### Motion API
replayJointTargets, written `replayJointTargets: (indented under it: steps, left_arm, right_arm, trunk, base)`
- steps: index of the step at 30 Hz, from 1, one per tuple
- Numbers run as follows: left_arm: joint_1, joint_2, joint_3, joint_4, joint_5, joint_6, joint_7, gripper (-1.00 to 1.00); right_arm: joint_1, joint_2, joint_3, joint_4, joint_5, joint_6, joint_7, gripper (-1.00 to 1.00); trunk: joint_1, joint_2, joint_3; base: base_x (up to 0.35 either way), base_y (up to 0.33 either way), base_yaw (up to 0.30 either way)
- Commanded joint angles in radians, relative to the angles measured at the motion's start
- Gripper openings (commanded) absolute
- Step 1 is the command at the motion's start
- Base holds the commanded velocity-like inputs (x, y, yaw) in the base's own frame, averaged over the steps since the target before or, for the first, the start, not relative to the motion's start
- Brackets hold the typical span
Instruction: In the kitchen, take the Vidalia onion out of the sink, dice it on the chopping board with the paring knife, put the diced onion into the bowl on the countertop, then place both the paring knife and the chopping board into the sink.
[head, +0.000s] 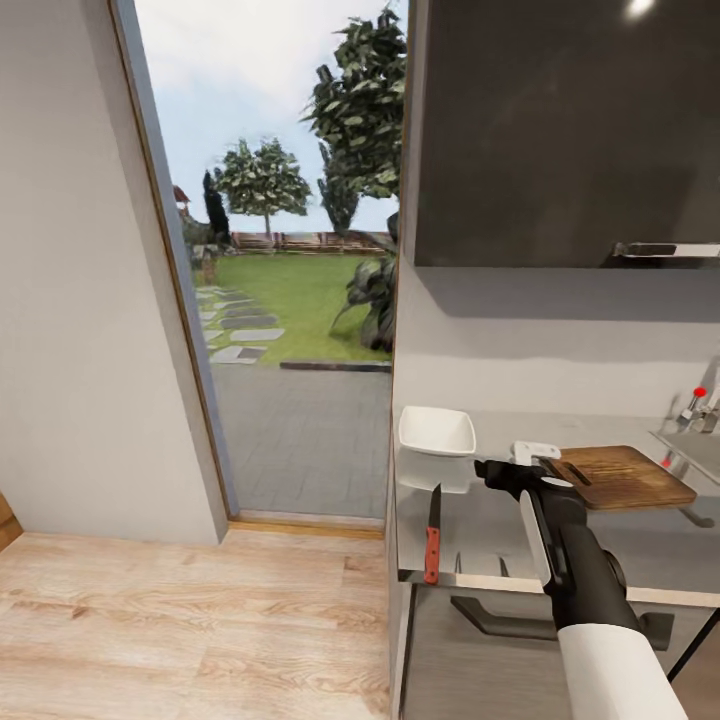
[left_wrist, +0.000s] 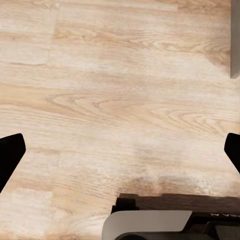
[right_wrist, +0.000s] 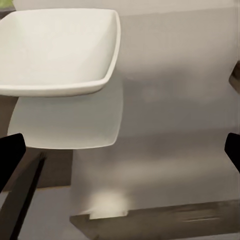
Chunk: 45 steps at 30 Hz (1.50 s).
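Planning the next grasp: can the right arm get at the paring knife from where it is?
Probably yes: the paring knife lies uncovered near the countertop front edge, beside the open right gripper, nothing between.

I see white bowl (head: 437, 431) upright at countertop's (head: 500, 525) 11 o'clock; red-handled paring knife (head: 433, 536) at 7; wooden chopping board (head: 618, 476) at 2.

Bowl (head: 437, 431): plain white, mirrored pale on the glossy surface beneath.
Paring knife (head: 432, 537): red handle, dark grey blade.
Chopping board (head: 620, 475): brown wood, visible grain.
Table (head: 500, 530): glossy grey, thin pale wood edge.
Tap lever (head: 698, 394): red tip on steel.
Floor (left_wrist: 120, 100): light wood planks, wavy grain.
Upper cabinet (head: 560, 130): dark grey.
Right arm (head: 585, 590): black, white sleeve nearest.
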Motion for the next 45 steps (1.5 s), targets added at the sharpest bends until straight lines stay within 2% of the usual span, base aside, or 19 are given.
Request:
replayJointTargets:
  steps: [1,4,5,10,13,37,39,45]
  left_arm:
    - [0.000,0.000,0.000,0.000,0.003,-0.001,0.000,1.00]
    - [0.000,0.000,-0.001,0.066,0.004,0.000,-0.002,1.00]
    - [0.000,0.002,0.001,0.165,0.004,0.001,-0.001,1.00]
    - [0.001,0.027,-0.002,0.365,0.006,0.004,0.001,1.00]
    - [0.001,0.033,-0.002,0.397,0.005,0.005,0.001,1.00]
    - [0.001,0.033,0.000,0.379,0.004,0.002,0.001,1.00]
    - [0.000,0.034,-0.001,0.379,0.003,-0.008,-0.002,1.00]
    - [0.001,0.032,-0.001,0.378,0.003,-0.008,-0.002,1.00]
  right_arm:
    - [-0.001,0.001,-0.002,-0.001,0.010,0.005,0.003,1.00]
    - [-0.001,0.000,-0.003,0.000,0.010,0.003,0.000,1.00]
    - [-0.001,0.000,-0.004,0.001,0.010,0.002,-0.001,1.00]
    - [-0.001,0.000,-0.013,0.001,0.010,0.002,-0.001,1.00]
    - [-0.001,0.000,-0.019,0.001,0.010,0.002,-0.001,1.00]
    - [-0.001,0.000,-0.027,0.000,0.008,0.000,0.010,1.00]
    - [-0.001,0.011,-0.031,-0.005,0.016,0.000,0.008,1.00]
    - [-0.001,0.004,-0.030,-0.007,0.017,0.000,0.010,1.00]
  trunk:
    - [0.000,-0.001,-0.001]
    - [0.000,-0.001,-0.001]
    - [0.000,-0.001,-0.001]
    - [0.000,-0.001,-0.001]
    - [0.000,-0.001,-0.001]
    - [0.000,-0.001,-0.001]
    - [0.000,-0.001,-0.001]
    - [0.000,-0.001,-0.001]
  base:
    - [0.000,0.000,0.000]
    - [0.000,0.000,0.000]
    - [0.000,0.000,0.000]
    - [0.000,0.000,0.000]
    - [0.000,0.000,0.000]
    - [0.000,0.000,0.000]
    - [0.000,0.000,0.000]
    - [0.000,0.000,0.000]
